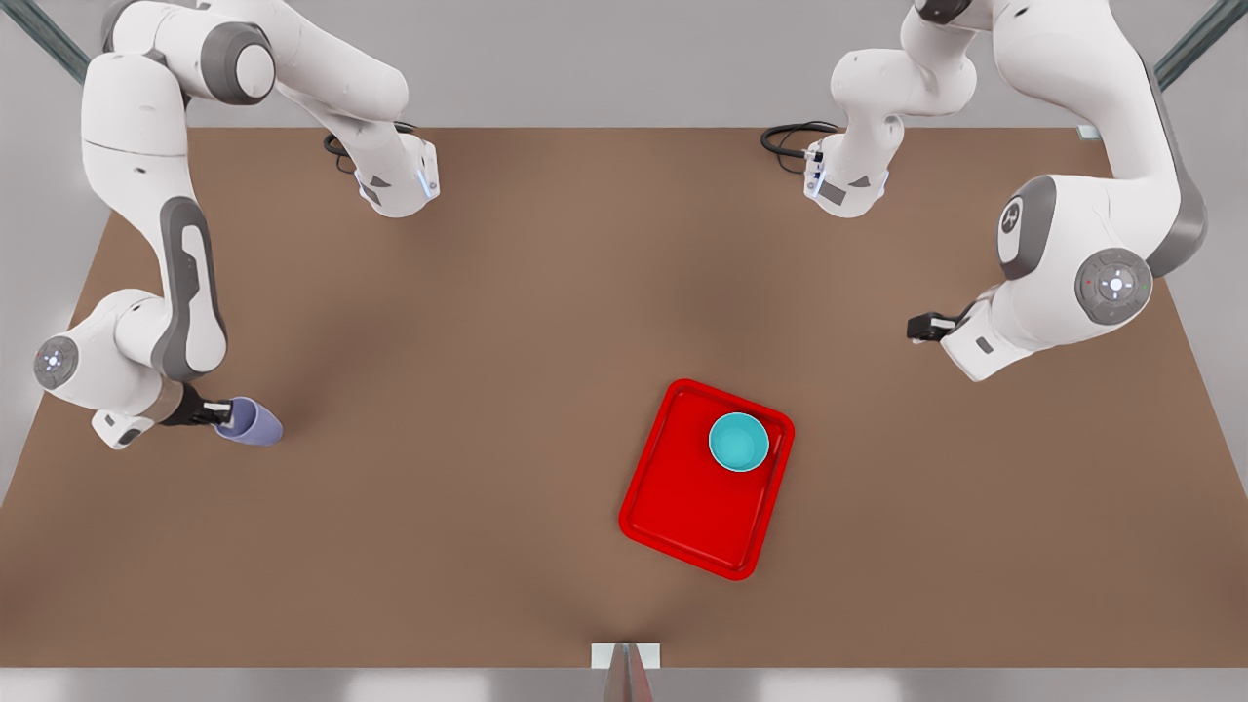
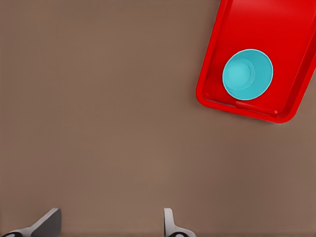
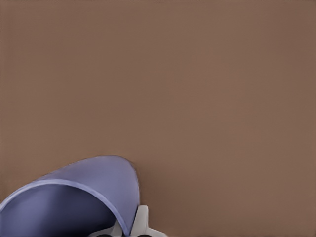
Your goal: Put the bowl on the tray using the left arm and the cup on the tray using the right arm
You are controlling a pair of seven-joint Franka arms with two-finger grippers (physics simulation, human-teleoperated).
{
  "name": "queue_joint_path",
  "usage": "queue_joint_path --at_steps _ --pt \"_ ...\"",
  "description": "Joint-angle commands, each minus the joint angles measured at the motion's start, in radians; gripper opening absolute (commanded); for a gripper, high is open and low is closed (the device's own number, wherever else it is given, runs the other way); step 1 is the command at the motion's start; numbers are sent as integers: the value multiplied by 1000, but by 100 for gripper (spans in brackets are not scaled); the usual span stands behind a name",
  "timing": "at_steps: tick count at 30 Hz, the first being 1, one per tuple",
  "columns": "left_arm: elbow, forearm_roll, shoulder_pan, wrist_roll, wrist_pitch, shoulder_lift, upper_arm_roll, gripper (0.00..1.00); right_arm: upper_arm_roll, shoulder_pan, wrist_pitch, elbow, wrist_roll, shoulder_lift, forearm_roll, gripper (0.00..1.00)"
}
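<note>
Currently, operator, your stock on the brown table [image 1: 487, 390] reads as follows.

Item: the tray [image 1: 682, 507], red with a low rim, lying at about 5 o'clock from the table's centre in the front view, turned slightly askew.

Item: the bowl [image 1: 738, 442], teal, standing upright inside the tray, in the corner at 1 o'clock of the tray's middle. You get its inside more plainly in the left wrist view, where the bowl [image 2: 247, 74] sits close to the tray's [image 2: 217, 94] rim near a rounded corner.

Item: the cup [image 1: 251, 421], lavender, tipped on its side at about 8 o'clock from the table's centre, well apart from the tray. The right wrist view gives you what the front view does not: the cup's [image 3: 84, 197] open mouth and thin wall, with a pale finger [image 3: 140, 222] pressed against the outside of that wall.

Item: the right gripper [image 1: 216, 413], at the front view's left, clamped on the cup's rim.

Item: the left gripper [image 1: 921, 327], at the front view's right, at 2 o'clock from the tray and apart from it, holding nothing. Its own wrist view shows you the left gripper [image 2: 108, 224] with fingertips spread wide over bare table.
</note>
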Motion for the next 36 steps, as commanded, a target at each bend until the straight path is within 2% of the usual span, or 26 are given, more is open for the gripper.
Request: queue_joint_path --at_steps 1,18,25,29,31,33,36 --pt "0 0 0 0 0 0 0 100 0 9 -4 2 6 -5 -8 21" --pt "0 0 0 0 2 19 2 100 -11 177 -97 71 9 -41 -3 21" --pt "2 0 0 0 2 17 3 100 -12 277 -192 180 69 -30 -2 21" --pt "2 0 0 0 2 17 3 100 -14 352 -303 290 196 -1 -8 21" --pt "2 0 0 0 2 19 2 100 -51 401 -384 385 230 39 -8 21" --pt "2 0 0 0 2 19 3 100 -60 430 -392 439 226 63 -5 21" --pt "2 0 0 0 2 19 3 100 -80 518 -507 596 344 142 0 21"
